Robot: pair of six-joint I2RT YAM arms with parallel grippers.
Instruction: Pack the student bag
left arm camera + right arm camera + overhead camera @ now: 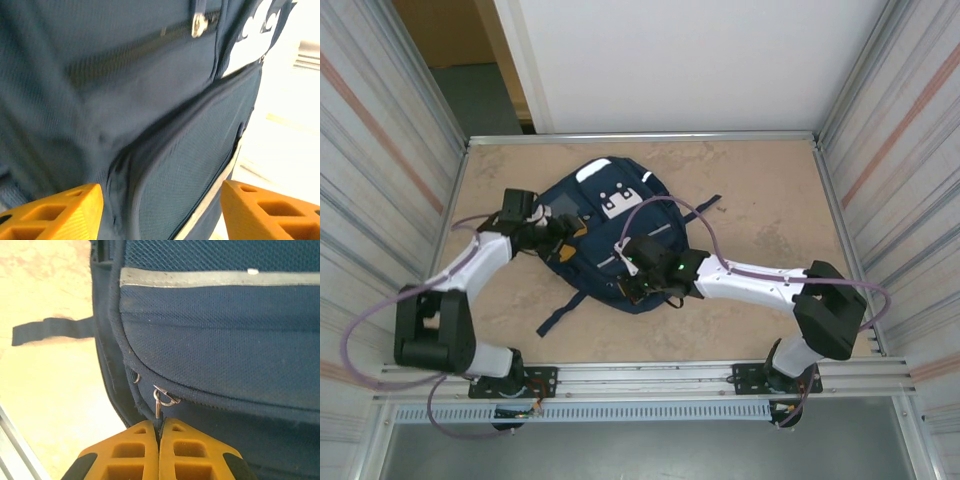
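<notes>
One sand-coloured table (760, 200) carries everything, with metal walls at its left and right sides. On the middle of it the student bag (605, 235) lies flat, navy blue, its front side turned up and its white patch (618, 202) toward the far edge. A dark strap (560, 312) runs out from the near left side of the bag and rests on the bare table.

Both arms bend inward over the bag. The left gripper (162, 205) is at the left part of the bag. Its two orange fingers (55, 212) stand wide apart, and the fabric of a front pocket is in the gap between them. I cannot tell if the fingers touch this fabric. Higher in the left wrist view a closed zipper line crosses the cloth, with a small metal slider (198, 25) on it.

The right gripper (160, 440) is at the near part of the bag, below a thin pale stripe (215, 277). Its fingers are pressed together and they pinch the thin metal zipper pull (159, 402), which stands up from between the tips, at the curved seam of the pocket.
</notes>
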